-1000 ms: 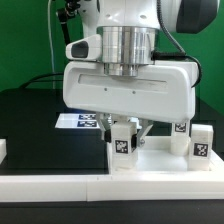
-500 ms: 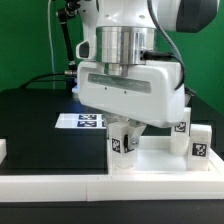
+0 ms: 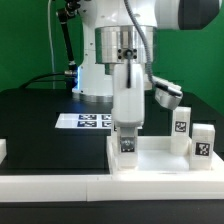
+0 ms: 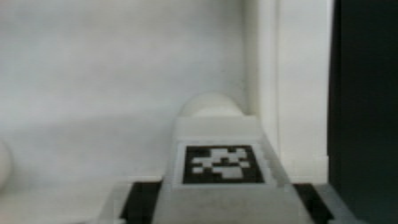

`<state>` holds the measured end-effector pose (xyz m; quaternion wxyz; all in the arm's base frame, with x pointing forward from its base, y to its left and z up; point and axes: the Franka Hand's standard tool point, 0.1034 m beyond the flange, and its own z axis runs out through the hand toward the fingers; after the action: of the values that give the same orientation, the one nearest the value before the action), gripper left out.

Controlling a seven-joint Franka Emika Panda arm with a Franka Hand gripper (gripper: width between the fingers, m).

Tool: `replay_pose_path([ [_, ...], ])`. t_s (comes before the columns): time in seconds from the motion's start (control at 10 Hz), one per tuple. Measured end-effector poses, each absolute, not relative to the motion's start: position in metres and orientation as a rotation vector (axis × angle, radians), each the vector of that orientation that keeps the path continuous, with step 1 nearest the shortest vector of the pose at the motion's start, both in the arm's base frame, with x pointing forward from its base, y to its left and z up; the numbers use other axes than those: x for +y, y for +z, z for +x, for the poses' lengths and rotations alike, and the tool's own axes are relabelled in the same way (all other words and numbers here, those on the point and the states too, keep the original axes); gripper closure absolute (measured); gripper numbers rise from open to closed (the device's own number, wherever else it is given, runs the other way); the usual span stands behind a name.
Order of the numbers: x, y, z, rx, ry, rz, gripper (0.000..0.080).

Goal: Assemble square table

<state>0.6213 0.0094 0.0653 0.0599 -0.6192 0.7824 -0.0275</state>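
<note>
We find the square panel (image 3: 150, 160) in the lower right of the exterior frame, lying flat on the black table (image 3: 40, 115) with its raised rim up. At the panel's near left corner stands one tagged leg (image 3: 126, 150), upright, and the gripper (image 3: 127, 135) comes straight down onto it, its fingers to either side of the block. The wrist view shows the same leg (image 4: 222, 150) between the dark fingertips with the white panel (image 4: 107, 90) behind it, so we judge the gripper closed on this leg. Two more legs (image 3: 192, 135) stand at the right edge of the frame, on the panel's two right corners. The marker board (image 3: 88, 121) lies flat at mid-left, apart from everything. The step in hand looks like seating or screwing this leg into its corner. Next we would need to keep it upright and turn it home, then release it cleanly.
</note>
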Motion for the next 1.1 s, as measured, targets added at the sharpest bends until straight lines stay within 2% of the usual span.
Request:
replay_pose_path([
  [0.4, 0.0097, 0.0600, 0.6255, 2.620, -0.040, -1.455, 0.0512],
  [0.6, 0.0099, 0.0598, 0.6254, 2.616, -0.041, -1.462, 0.0266],
  [0.7, 0.0099, 0.0601, 0.6259, 2.563, -0.054, -1.552, 0.0266],
  [0.8, 0.0107, 0.0608, 0.6278, 2.438, -0.091, -1.732, 0.0174],
  [1.1, 0.0149, 0.0603, 0.6273, 2.142, -0.146, -2.088, 0.0151],
])
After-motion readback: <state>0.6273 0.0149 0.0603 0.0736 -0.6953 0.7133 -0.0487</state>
